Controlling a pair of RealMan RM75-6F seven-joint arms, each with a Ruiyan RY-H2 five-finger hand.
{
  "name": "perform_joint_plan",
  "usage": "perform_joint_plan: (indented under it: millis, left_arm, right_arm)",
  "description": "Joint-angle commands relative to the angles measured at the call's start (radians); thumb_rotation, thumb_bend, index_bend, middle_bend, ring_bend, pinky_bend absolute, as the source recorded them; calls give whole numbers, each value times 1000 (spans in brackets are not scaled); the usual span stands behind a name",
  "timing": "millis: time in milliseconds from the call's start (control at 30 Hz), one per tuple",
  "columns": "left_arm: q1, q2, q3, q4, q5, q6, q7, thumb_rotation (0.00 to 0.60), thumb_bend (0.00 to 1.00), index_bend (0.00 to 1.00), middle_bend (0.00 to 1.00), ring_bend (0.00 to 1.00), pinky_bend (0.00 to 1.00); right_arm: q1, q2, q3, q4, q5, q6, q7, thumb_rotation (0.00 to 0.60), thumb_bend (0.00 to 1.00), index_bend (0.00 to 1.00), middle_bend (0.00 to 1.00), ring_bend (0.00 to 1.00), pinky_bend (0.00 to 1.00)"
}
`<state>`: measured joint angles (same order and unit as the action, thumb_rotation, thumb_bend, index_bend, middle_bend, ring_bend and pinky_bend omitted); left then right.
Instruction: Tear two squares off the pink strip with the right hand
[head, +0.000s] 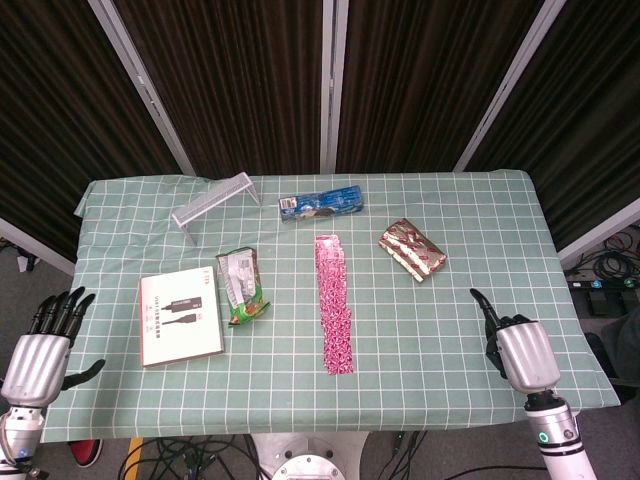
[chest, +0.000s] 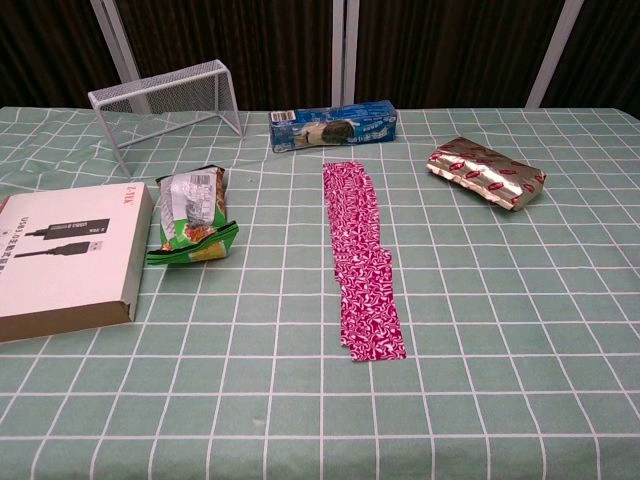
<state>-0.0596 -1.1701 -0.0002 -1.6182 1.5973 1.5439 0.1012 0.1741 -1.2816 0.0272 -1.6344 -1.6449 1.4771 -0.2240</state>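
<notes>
The pink strip (head: 334, 305) lies flat down the middle of the green checked table (head: 440, 310), its near end toward me; the chest view shows the pink strip (chest: 362, 262) with a slightly offset near end. My right hand (head: 515, 345) hovers at the table's front right, well to the right of the strip, holding nothing, with a dark fingertip pointing up and left. My left hand (head: 42, 340) is off the table's front left corner, fingers spread and empty. Neither hand appears in the chest view.
A white box (head: 180, 315) and a green snack bag (head: 241, 285) lie left of the strip. A blue packet (head: 321, 203) and a wire rack (head: 213, 203) sit at the back. A shiny red-and-gold packet (head: 412, 249) lies to the right.
</notes>
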Motion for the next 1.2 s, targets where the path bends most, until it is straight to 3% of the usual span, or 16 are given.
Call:
perform_joint_plan:
  millis: [33, 267, 367, 700, 900, 1033, 1067, 1200]
  left_arm:
    - [1, 0, 1, 2, 0, 1, -1, 600, 146, 20, 0, 0, 71]
    - [8, 1, 0, 11, -12, 6, -16, 600, 146, 20, 0, 0, 70]
    - [16, 3, 6, 26, -13, 10, -30, 600, 146, 20, 0, 0, 71]
    - [28, 27, 10, 58, -9, 24, -89, 600, 146, 20, 0, 0, 71]
    - [-11, 34, -29, -42, -63, -33, 12, 600, 146, 20, 0, 0, 71]
    - [-74, 9, -84, -150, -133, -104, 141, 600, 145, 20, 0, 0, 70]
    - [-6, 44, -35, -87, -132, -59, 77, 600, 146, 20, 0, 0, 71]
    - [5, 47, 0, 0, -49, -33, -39, 600, 146, 20, 0, 0, 70]
  right_arm:
    - [4, -11, -34, -22, -21, -39, -38, 600, 1000, 127, 821, 773, 692]
    - [38, -39, -125, -117, -35, -219, -190, 600, 1000, 125, 832, 780, 692]
    - [58, -75, -134, -145, -1, -300, -268, 600, 1000, 117, 834, 780, 692]
    - [83, -270, -75, -115, 163, -385, -576, 600, 1000, 0, 837, 780, 692]
    - [108, -367, -48, -89, 261, -412, -700, 600, 1000, 0, 837, 781, 692]
    - [144, -401, -22, -86, 355, -453, -763, 600, 1000, 0, 836, 781, 692]
    - [152, -406, -19, -86, 377, -461, -777, 600, 1000, 0, 836, 781, 692]
    - [187, -423, -5, -94, 471, -481, -839, 600, 1000, 0, 835, 781, 692]
